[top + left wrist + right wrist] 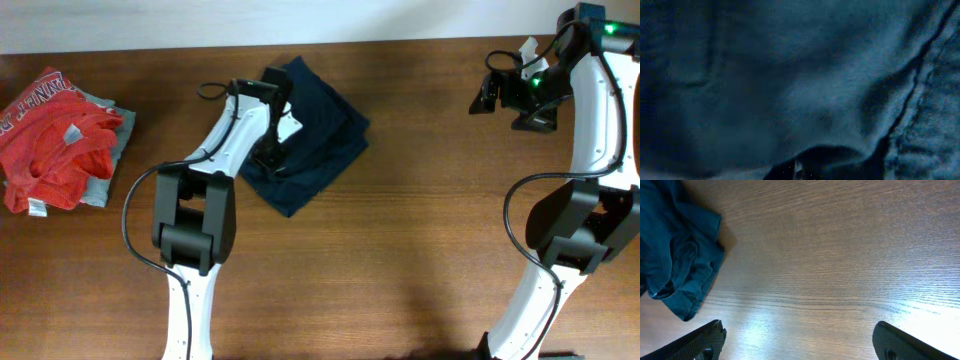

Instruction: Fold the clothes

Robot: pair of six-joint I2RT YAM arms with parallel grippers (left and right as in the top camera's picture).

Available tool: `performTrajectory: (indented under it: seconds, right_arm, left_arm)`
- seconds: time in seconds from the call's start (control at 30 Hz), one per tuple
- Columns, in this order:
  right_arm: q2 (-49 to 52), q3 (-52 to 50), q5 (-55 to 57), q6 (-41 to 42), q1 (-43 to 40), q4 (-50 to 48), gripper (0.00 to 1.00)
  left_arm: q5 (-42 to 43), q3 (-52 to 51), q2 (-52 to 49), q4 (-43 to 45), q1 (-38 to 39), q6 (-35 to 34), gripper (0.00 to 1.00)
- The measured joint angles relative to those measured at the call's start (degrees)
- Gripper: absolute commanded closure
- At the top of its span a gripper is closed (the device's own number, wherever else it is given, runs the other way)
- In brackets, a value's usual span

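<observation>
Right under the left pincer (270,160) lies the dark navy-blue soft fabric garment (790,90). It fills the whole left wrist view with creased cloth, a stitched seam running down its right side. No fingers show clearly against the cloth there, and from overhead the tip is too dark on the navy to make out, but this pincer is almost shut. It is down on the left part of the garment (330,130), which lies folded into a rough, thick diamond on the brown wooden table (400,250).

Well off to the garment's right, the right pincer (800,337) hangs above bare wood, its two black fingertips (705,340) spread wide and gripping nothing. From its wrist camera, a rumpled corner of the navy garment (680,265) sits ahead and to the left, apart from the fingers.

Farthest away, beyond the left pincer at the table's left edge, a crumpled red printed garment with white lettering (50,135) lies on top of a light grey garment (105,175).
</observation>
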State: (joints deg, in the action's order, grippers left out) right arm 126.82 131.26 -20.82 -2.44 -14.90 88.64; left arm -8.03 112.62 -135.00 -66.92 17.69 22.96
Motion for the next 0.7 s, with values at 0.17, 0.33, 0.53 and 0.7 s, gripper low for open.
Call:
performTrajectory:
  seconds: [0.17,0.33,0.53,0.7]
  right_arm:
    - [0.0,0.0,0.0,-0.17,0.0,-0.2,0.01]
    - [0.0,0.0,-0.02,-0.17,-0.02,-0.2,0.01]
    - [0.0,0.0,-0.02,-0.17,0.0,-0.15,0.01]
    - [0.0,0.0,0.0,-0.22,0.0,0.28,0.01]
  left_arm:
    - [-0.68,5.09,3.23,1.14,1.09,1.46,0.4]
    - [0.96,7.15,8.48,2.01,5.77,7.45,0.35]
    - [1.88,5.75,8.9,3.58,13.42,11.63,0.3]
    - [-0.11,-0.59,8.9,9.7,16.04,13.49,0.22]
